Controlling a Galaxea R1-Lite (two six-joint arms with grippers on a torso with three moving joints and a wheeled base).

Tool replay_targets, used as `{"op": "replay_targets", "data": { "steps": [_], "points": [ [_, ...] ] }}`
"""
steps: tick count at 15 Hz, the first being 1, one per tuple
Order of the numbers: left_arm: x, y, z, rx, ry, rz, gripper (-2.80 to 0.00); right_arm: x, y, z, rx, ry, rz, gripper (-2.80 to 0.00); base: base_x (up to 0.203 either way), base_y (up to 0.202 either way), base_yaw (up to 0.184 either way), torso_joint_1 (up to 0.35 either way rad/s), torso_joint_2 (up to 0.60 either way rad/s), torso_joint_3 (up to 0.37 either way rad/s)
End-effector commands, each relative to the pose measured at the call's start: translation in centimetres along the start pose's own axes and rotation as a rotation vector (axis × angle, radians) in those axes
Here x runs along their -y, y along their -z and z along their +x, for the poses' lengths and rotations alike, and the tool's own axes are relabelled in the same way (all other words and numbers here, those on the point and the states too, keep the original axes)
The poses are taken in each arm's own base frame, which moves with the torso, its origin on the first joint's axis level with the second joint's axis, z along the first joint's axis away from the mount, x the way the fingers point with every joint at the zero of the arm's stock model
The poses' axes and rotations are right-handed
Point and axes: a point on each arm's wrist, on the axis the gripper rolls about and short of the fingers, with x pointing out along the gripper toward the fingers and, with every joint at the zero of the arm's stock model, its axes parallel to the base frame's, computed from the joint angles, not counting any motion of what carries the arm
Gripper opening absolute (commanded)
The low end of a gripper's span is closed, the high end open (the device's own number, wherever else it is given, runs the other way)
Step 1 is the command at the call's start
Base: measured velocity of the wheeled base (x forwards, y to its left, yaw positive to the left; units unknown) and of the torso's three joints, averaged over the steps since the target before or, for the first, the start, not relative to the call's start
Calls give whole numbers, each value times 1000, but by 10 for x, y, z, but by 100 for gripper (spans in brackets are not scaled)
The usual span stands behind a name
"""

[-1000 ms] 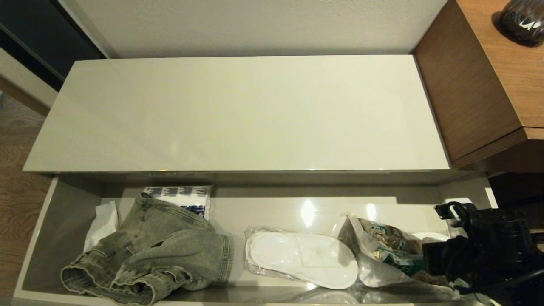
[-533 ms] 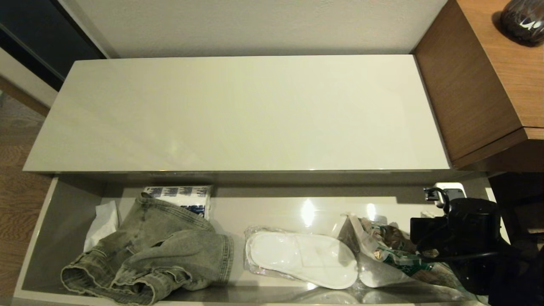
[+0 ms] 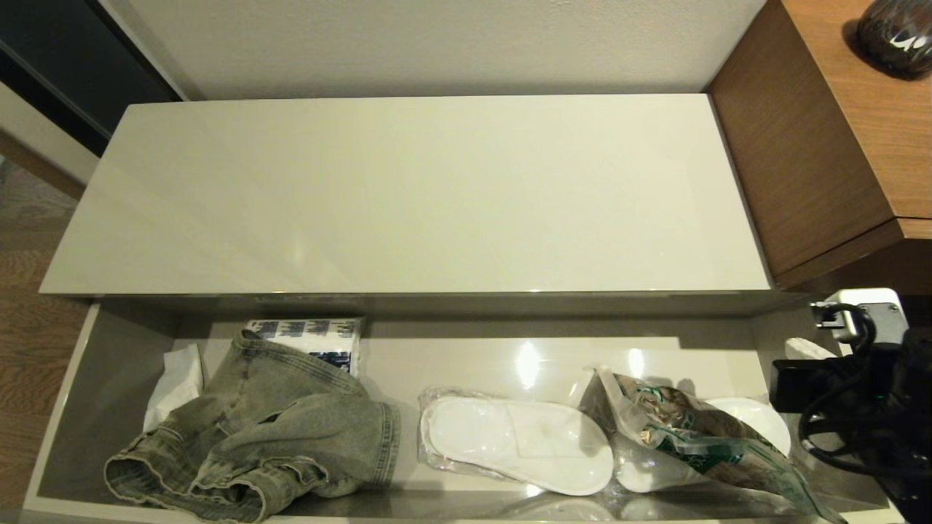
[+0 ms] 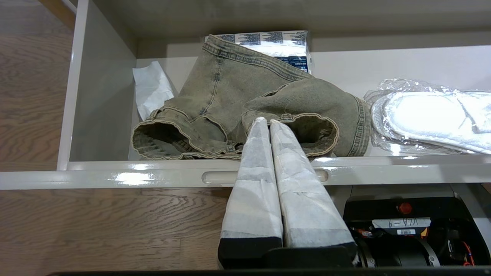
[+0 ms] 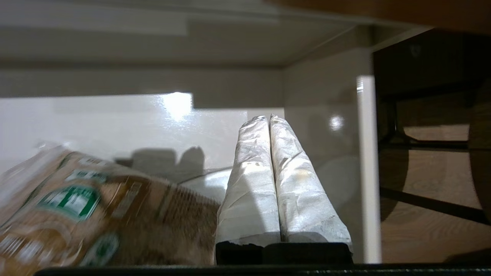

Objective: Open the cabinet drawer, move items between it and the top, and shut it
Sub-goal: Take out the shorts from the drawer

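Risk entry: with our right gripper (image 5: 270,117) pinched empty just beside the clear green-banded food bag (image 3: 692,437) in the open glossy cream drawer (image 3: 109,393), and seemingly off-line, we may merely nudge it.

wall: plain off-white wall (image 3: 437,44), running behind the low cabinet
floor: brown wood-grain floor (image 3: 29,349) at the left of the head view; the same planks (image 4: 107,226) lie below the left jaws
desk: taller brown wood-grain desk (image 3: 823,145), above and beyond the right jaws
dark panel: black surface (image 3: 65,58) at far left
light: bright glare spots on glossy surfaces
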Motion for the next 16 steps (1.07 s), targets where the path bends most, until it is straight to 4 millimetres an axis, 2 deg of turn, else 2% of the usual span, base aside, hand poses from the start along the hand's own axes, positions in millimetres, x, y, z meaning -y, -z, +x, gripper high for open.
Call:
{"op": "replay_targets", "data": {
  "steps": [1,3,6,7,9,11,14,16],
  "points": [
    [0,0,0,-1,0,0,-280,33,-18,-49,65,-31,34,-280,0,0,0,0,0,0],
    [0,0,0,-1,0,0,-280,56,-15,-86,27,-101,2,-280,0,0,0,0,0,0],
    [0,0,0,-1,0,0,-280,91,-2,-141,-126,-225,-73,-280,0,0,0,0,0,0],
    [0,0,0,-1,0,0,-280,101,3,-158,-169,-254,-49,-280,0,0,0,0,0,0],
    [0,0,0,-1,0,0,-280,114,10,-178,-241,-281,71,-280,0,0,0,0,0,0],
    [0,0,0,-1,0,0,-280,121,2,-189,-253,-325,140,-280,0,0,0,0,0,0],
    [0,0,0,-1,0,0,-280,139,-25,-219,-302,-443,274,-280,0,0,0,0,0,0],
    [0,0,0,-1,0,0,-280,141,-18,-238,-359,-418,355,-280,0,0,0,0,0,0]
  ]
}}
